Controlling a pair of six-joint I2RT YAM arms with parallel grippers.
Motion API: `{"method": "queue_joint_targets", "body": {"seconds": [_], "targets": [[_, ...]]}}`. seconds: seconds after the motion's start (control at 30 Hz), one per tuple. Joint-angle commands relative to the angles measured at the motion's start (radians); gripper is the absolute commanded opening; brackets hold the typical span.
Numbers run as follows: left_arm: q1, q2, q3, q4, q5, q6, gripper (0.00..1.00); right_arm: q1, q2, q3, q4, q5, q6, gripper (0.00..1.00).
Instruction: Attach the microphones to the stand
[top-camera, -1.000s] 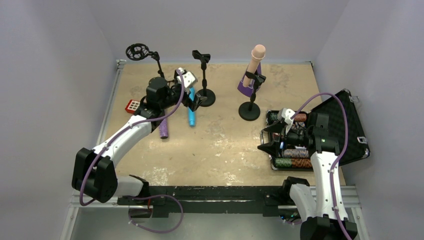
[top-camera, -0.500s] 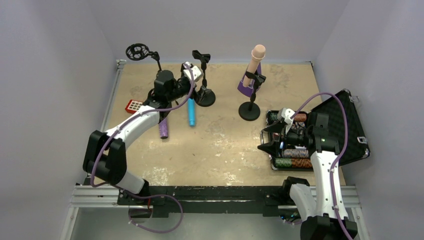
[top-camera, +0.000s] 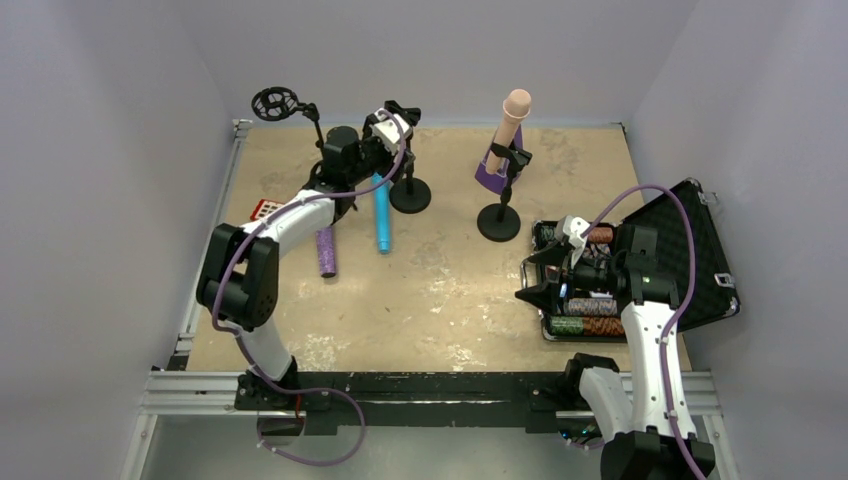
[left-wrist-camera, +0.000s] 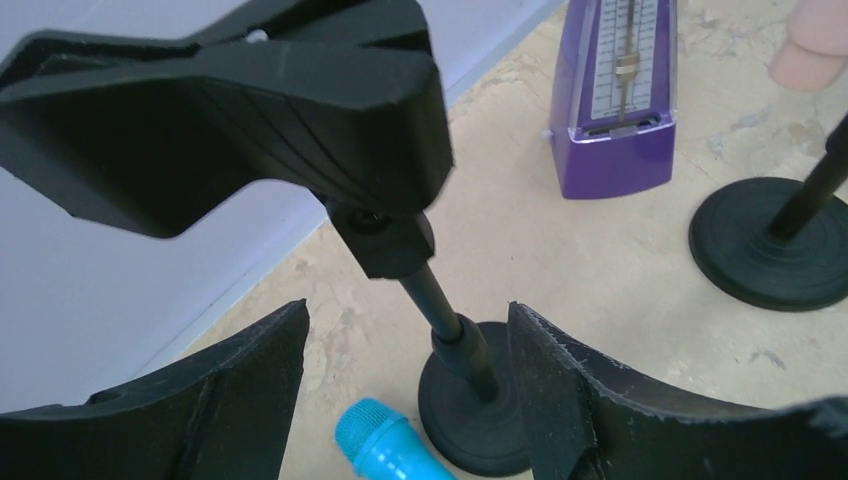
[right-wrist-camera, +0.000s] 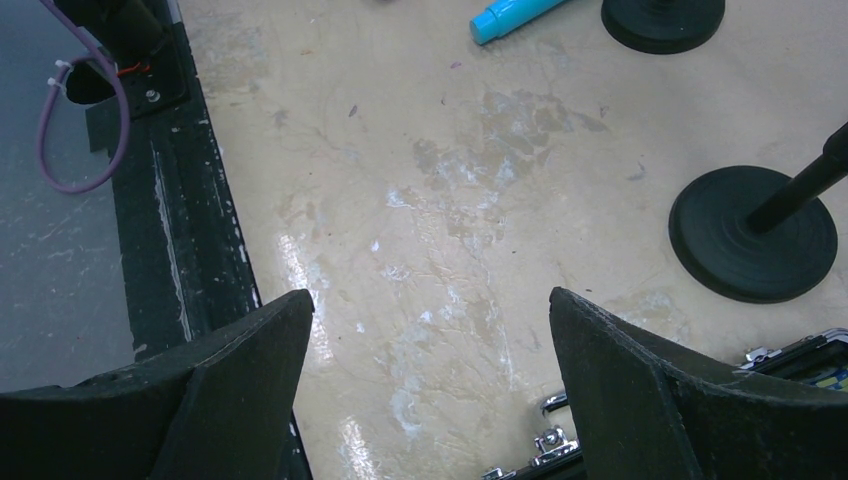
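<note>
Two arms, three stands, three microphones: one was mounted and two lay loose.

On the one table (top-camera: 440, 290), one open black case (top-camera: 690, 250) sat at the right, with the right gripper (right-wrist-camera: 430, 300) hanging beside it, fingers spread apart and empty. The left gripper (left-wrist-camera: 400, 325), fingers also apart, straddled the middle stand (top-camera: 409, 190) below its clip (left-wrist-camera: 250, 100) without touching. The right stand (top-camera: 499, 222) held the pale pink microphone (top-camera: 511, 115); a ring-topped stand (top-camera: 274, 102) stood far left. The sky-blue microphone (top-camera: 381, 215) lay just left of the middle stand's base, with the purple microphone (top-camera: 326, 250) further left. One purple metronome (left-wrist-camera: 615, 100) stood behind the right stand.
</note>
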Motion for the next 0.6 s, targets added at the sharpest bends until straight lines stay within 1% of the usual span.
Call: {"method": "queue_joint_targets", "body": {"seconds": [0.0, 0.1, 0.23, 0.3, 0.37, 0.4, 0.43, 0.47, 0.57], "targets": [[0.006, 0.051, 0.106, 0.055, 0.001, 0.005, 0.75, -0.005, 0.007, 0.032, 0.005, -0.022, -0.021, 0.92], [0.006, 0.090, 0.141, 0.057, 0.017, -0.018, 0.74, -0.004, 0.007, 0.032, 0.005, -0.017, -0.021, 0.92], [0.005, 0.124, 0.169, 0.062, 0.041, -0.051, 0.66, -0.004, 0.010, 0.035, 0.005, -0.015, -0.021, 0.92], [0.005, 0.137, 0.183, 0.058, 0.044, -0.061, 0.61, -0.004, 0.011, 0.036, 0.005, -0.015, -0.021, 0.92], [0.005, 0.147, 0.193, 0.052, 0.050, -0.067, 0.53, -0.005, 0.011, 0.036, 0.005, -0.015, -0.021, 0.92], [0.005, 0.150, 0.196, 0.050, 0.052, -0.070, 0.42, -0.005, 0.011, 0.037, 0.004, -0.015, -0.021, 0.92], [0.005, 0.151, 0.198, 0.048, 0.053, -0.074, 0.27, -0.004, 0.010, 0.038, 0.004, -0.015, -0.021, 0.92], [0.005, 0.150, 0.201, 0.047, 0.055, -0.080, 0.18, -0.005, 0.008, 0.038, 0.005, -0.015, -0.021, 0.92], [0.005, 0.140, 0.212, 0.026, 0.079, -0.091, 0.01, -0.004, 0.008, 0.037, 0.003, -0.018, -0.021, 0.93]]}}
